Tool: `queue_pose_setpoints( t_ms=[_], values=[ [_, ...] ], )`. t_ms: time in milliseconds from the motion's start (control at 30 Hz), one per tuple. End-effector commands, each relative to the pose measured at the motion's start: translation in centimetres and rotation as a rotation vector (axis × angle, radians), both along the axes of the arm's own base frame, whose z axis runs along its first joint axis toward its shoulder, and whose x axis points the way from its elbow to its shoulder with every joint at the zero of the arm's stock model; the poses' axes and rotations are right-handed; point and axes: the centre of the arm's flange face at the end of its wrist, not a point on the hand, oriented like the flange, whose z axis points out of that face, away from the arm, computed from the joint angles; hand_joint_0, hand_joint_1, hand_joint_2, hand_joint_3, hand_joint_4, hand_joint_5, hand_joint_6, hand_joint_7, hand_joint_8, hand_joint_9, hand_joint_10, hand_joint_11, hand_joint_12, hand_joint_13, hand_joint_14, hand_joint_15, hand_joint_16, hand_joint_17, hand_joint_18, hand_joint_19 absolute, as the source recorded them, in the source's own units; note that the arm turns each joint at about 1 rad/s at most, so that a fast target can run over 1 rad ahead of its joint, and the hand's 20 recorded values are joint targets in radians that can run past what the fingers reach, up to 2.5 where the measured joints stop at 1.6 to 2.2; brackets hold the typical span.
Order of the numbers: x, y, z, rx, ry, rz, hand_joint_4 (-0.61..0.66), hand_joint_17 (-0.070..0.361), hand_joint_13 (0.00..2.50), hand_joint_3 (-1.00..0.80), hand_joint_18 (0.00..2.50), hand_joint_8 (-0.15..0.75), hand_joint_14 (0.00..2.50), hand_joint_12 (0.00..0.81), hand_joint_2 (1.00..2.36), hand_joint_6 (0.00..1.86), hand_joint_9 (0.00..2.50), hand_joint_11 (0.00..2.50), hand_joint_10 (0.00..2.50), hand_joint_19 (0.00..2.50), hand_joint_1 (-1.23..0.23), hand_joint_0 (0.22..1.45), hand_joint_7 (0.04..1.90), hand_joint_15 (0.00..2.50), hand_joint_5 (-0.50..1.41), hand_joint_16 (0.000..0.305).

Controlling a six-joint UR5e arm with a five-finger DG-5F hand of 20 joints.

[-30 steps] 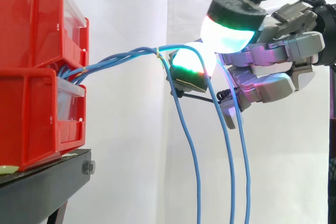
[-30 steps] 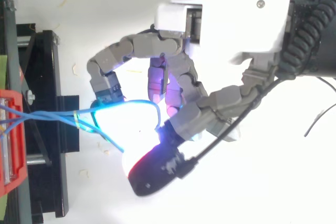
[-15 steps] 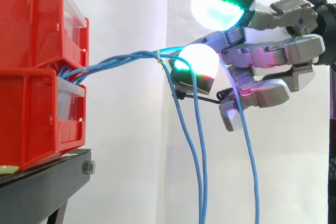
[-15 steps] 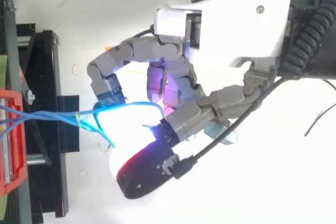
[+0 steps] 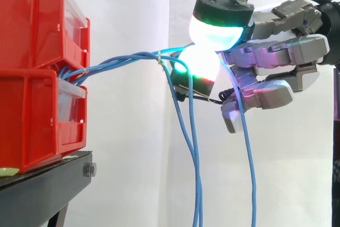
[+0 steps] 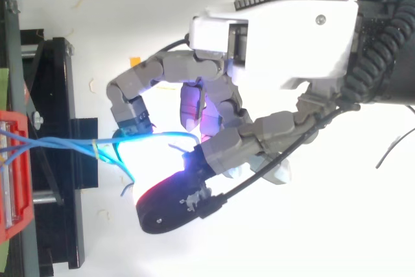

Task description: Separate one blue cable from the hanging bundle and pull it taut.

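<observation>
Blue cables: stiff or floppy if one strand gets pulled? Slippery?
Likely floppy: past the yellow tie the blue cables hang nearly straight down. Pulling one will probably tug the others, since the tie binds them between the red bins and the hand. Their thin, smooth-looking jackets may slip in a loose hold.

The blue cables [image 5: 114, 61] run off the bottom edge; their starts hide inside the red bins [image 5: 32, 104].

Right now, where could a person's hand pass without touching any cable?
Free: under the bundle, between the red bins and the hanging cables; also below the hand, right of the blue cable it pinches. Crowded around the glowing fingertips.
</observation>
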Motion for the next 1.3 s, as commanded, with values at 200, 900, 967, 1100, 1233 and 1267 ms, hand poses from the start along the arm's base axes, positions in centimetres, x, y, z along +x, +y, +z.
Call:
queue_pose_setpoints(
  t_ms=[200, 900, 967, 1100, 1233, 1267],
  values=[
    [0.2, 0.7, 0.1, -0.043, -0.007, 0.014, 0.10, 0.104, 1.51, -0.14, 0.86, 0.138, 0.02, 0.284, 1.02, 0.50, 2.05, 0.61, 0.03, 0.73, -0.76, 0.72, 1.30, 0.79, 0.14, 0.046],
    [1.9, 2.4, 1.6, -1.561, -0.119, 0.162, 0.09, 0.101, 1.50, -0.15, 0.85, 0.133, 0.02, 0.281, 1.02, 0.50, 2.05, 0.63, 0.03, 0.73, -0.76, 0.72, 1.30, 0.79, 0.14, 0.045],
    [2.1, 3.0, 1.8, -1.700, -0.159, 0.174, 0.08, 0.102, 1.50, -0.15, 0.85, 0.135, 0.02, 0.282, 1.02, 0.50, 2.05, 0.62, 0.03, 0.72, -0.76, 0.71, 1.31, 0.79, 0.14, 0.045],
    [2.1, 3.4, 1.9, -1.839, -0.188, 0.186, 0.08, 0.102, 1.50, -0.15, 0.85, 0.139, 0.02, 0.279, 1.02, 0.50, 2.05, 0.61, 0.03, 0.72, -0.76, 0.71, 1.30, 0.79, 0.14, 0.045],
    [1.9, 3.5, 1.1, -1.915, -0.194, 0.212, 0.08, 0.101, 1.49, -0.15, 0.84, 0.133, 0.03, 0.280, 1.02, 0.50, 2.05, 0.62, 0.03, 0.73, -0.76, 0.71, 1.31, 0.79, 0.14, 0.045],
    [1.7, 3.6, 0.5, -1.928, -0.188, 0.226, 0.08, 0.101, 1.49, -0.15, 0.84, 0.137, 0.02, 0.281, 1.02, 0.50, 2.05, 0.63, 0.03, 0.72, -0.76, 0.71, 1.31, 0.79, 0.14, 0.045]
  ],
)
